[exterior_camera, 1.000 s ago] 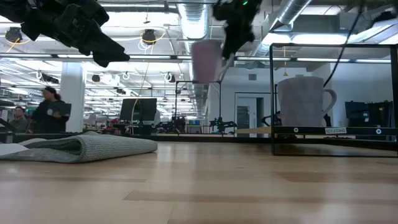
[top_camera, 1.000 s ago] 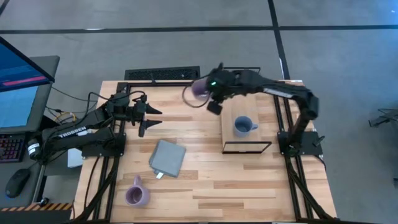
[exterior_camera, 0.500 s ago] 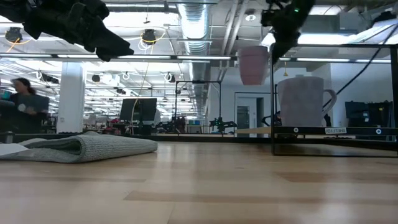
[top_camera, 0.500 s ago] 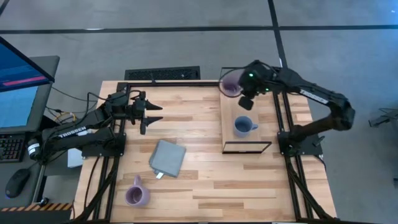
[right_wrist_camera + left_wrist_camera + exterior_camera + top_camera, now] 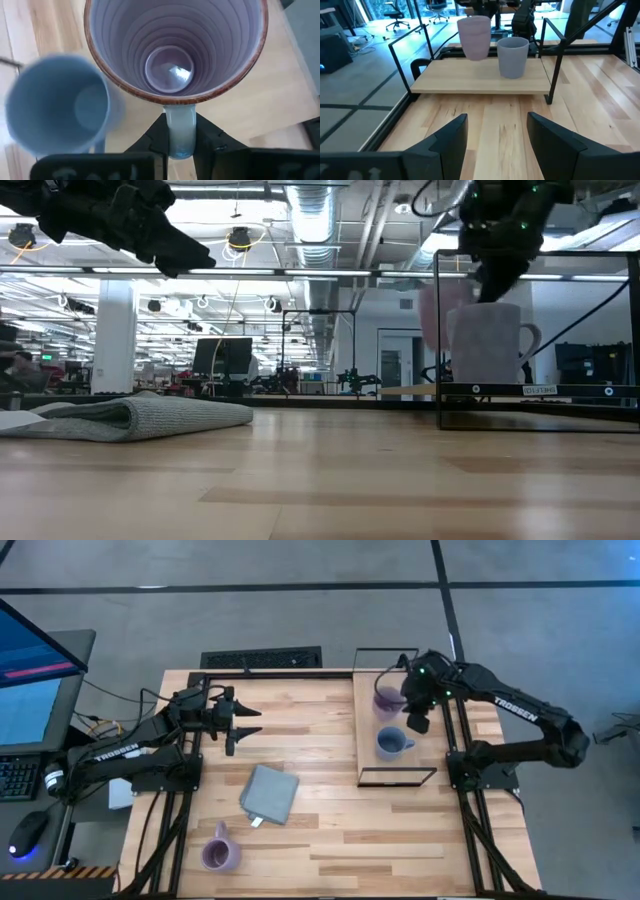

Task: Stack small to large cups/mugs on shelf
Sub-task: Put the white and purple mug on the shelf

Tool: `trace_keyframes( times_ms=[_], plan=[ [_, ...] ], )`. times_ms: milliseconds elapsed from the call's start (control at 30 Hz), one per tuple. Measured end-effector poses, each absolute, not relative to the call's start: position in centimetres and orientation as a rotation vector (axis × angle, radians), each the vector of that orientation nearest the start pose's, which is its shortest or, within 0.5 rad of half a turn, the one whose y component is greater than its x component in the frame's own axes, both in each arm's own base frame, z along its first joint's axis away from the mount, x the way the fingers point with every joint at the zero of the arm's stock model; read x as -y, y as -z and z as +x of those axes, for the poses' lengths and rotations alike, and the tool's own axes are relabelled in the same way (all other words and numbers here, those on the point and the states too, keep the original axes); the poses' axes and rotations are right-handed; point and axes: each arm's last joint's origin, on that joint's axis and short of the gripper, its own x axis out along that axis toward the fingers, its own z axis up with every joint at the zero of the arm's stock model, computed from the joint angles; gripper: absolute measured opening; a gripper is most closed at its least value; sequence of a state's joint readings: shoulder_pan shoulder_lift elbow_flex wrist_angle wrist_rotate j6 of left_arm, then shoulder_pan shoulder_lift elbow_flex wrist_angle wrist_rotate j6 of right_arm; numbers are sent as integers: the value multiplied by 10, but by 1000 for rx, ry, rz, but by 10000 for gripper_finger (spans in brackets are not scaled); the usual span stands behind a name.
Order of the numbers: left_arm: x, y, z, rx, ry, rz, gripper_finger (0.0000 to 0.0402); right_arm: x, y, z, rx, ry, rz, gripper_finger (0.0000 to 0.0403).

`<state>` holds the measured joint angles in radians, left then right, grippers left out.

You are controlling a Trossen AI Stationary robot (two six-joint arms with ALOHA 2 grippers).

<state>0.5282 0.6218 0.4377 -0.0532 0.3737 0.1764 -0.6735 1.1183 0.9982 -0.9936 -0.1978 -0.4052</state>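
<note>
The right tool (image 5: 413,706) is positioned above the shelf (image 5: 366,755), its fingers closed on the handle of a lavender mug (image 5: 388,701). In the right wrist view that handle is seen pinched between the two dark fingers (image 5: 207,138), with the mug's open mouth (image 5: 175,45) facing the camera and its ringed inside visible down to the bottom. The lavender mug is held in the air just beyond the tool's fingertips; in the left wrist view it (image 5: 474,36) is seen upright and clear of the shelf board (image 5: 480,81).

The blue-grey mug (image 5: 392,743) stands upright on the shelf, just beside the right tool and close to the held mug. In the low view it (image 5: 487,342) is seen directly below the right tool (image 5: 500,260), with the lavender mug (image 5: 436,315) partly hidden behind it.

A second lavender mug (image 5: 219,853) rests on the wooden surface (image 5: 320,830), well apart from both tools. A grey folded cloth (image 5: 269,794) lies on the surface between that mug and the left tool (image 5: 240,727).

The left tool is held above the surface, well apart from the shelf, with its fingers (image 5: 447,140) spread open and nothing between them.
</note>
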Motion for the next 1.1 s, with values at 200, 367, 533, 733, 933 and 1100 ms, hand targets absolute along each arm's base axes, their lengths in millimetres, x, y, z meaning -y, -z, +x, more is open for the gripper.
trace_keyframes(
  times_ms=[200,367,533,733,933,1100],
  plan=[
    [-66,-249,134,-229,-131,67,197,121,-271,151,-1097,181,94,64],
    [-66,-248,134,-235,-132,42,197,116,-274,149,-1076,148,81,64],
    [-66,-247,134,-240,-133,24,197,118,-273,145,-1078,130,25,64],
    [-65,-241,132,-298,-129,-16,197,123,-256,140,-1084,89,29,64],
    [-65,-240,132,-312,-128,-23,197,123,-245,141,-1076,80,11,64],
    [-65,-240,132,-311,-126,-23,197,125,-239,138,-1084,91,27,64]
  ],
)
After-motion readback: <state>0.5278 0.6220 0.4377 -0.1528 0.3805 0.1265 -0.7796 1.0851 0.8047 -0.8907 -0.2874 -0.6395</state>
